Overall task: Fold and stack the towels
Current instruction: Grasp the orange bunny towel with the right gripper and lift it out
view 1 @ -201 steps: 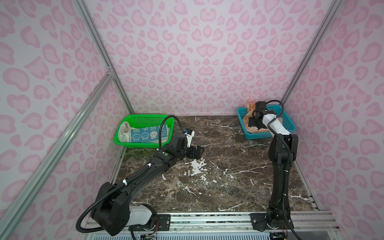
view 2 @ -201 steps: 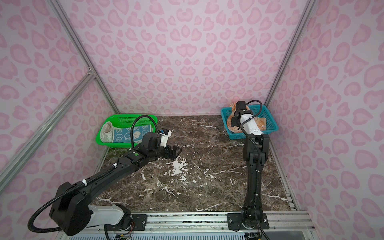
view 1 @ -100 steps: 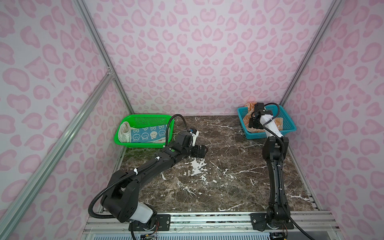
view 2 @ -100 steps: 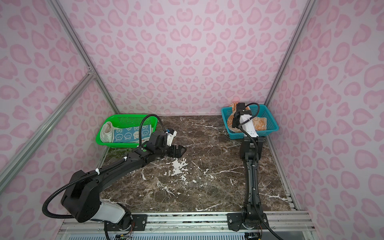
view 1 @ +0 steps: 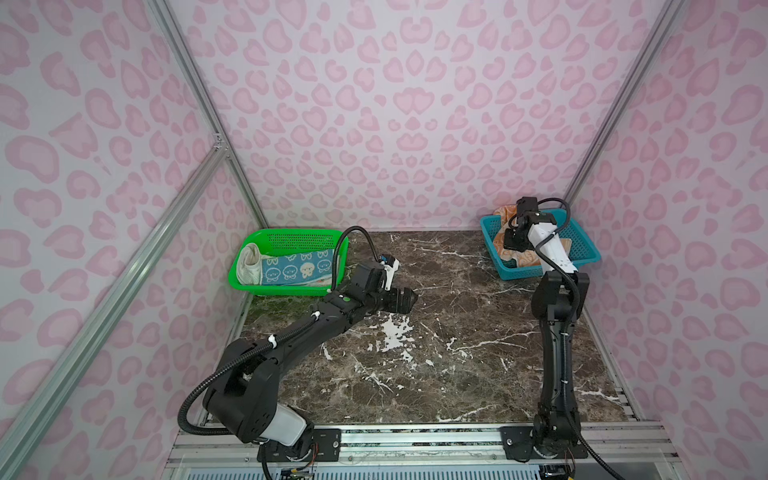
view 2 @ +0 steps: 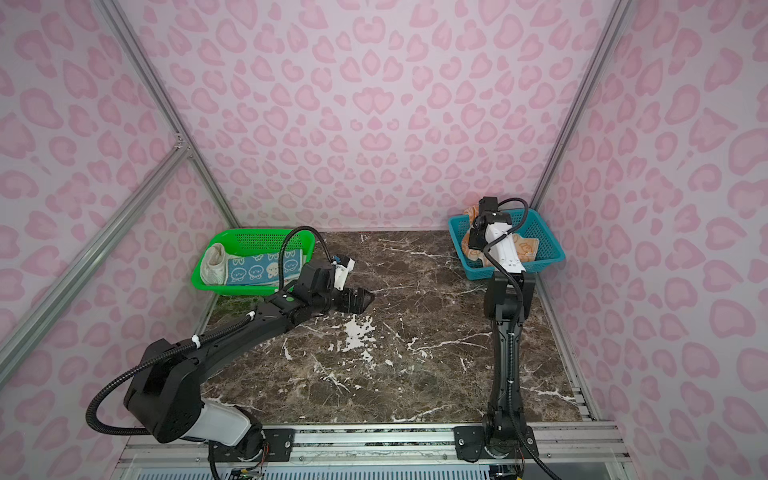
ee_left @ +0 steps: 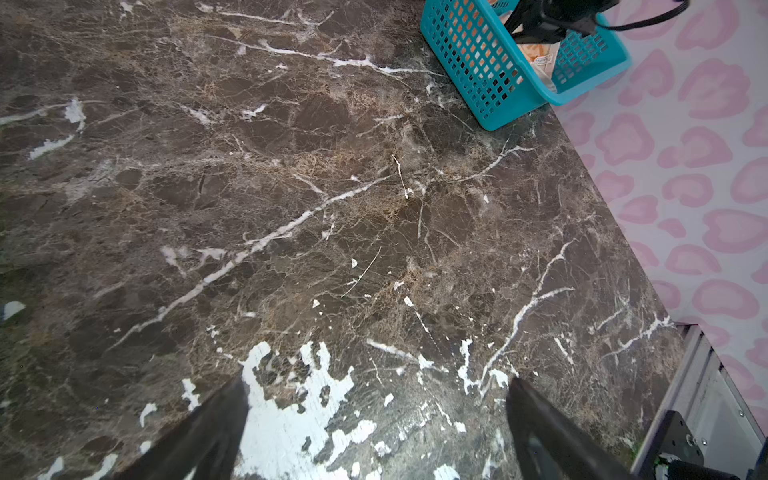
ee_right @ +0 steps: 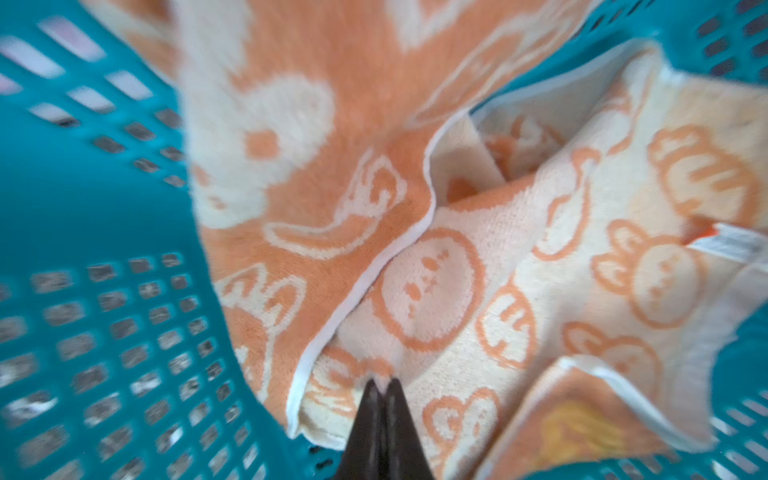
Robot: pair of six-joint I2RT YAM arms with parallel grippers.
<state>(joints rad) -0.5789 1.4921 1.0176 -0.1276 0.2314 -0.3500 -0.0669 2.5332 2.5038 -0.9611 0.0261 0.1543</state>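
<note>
At the far left corner of the table [view 1: 436, 365], the green basket [view 1: 291, 236] sits close to the side wall. Inside it the white towel [view 1: 248, 268] is bunched against the left end. The blue towel [view 1: 291, 271] lies flat beside it and reaches toward the right rim.

Just right of that basket the left gripper [view 1: 405, 301] hangs low over the stone. Its fingers [ee_left: 208, 432] are spread wide apart, with nothing between them. From there the middle of the table runs bare as far as the front rail and the right wall.

At the far right corner stands the teal basket [view 1: 582, 259], its near side just behind the right arm's elbow. The orange towel [view 1: 524, 261] lies crumpled inside it, and one part rises over the back left rim. In the right wrist view its white hemmed edge crosses the heap diagonally, orange side on one flank and cream side on the other. The right gripper [ee_right: 382, 384] is down in this basket with its jaws together on the cream side, close to that hem. It seems to nip a small pucker of cloth, though the blur leaves this uncertain. The basket wall stands near on one side.
</note>
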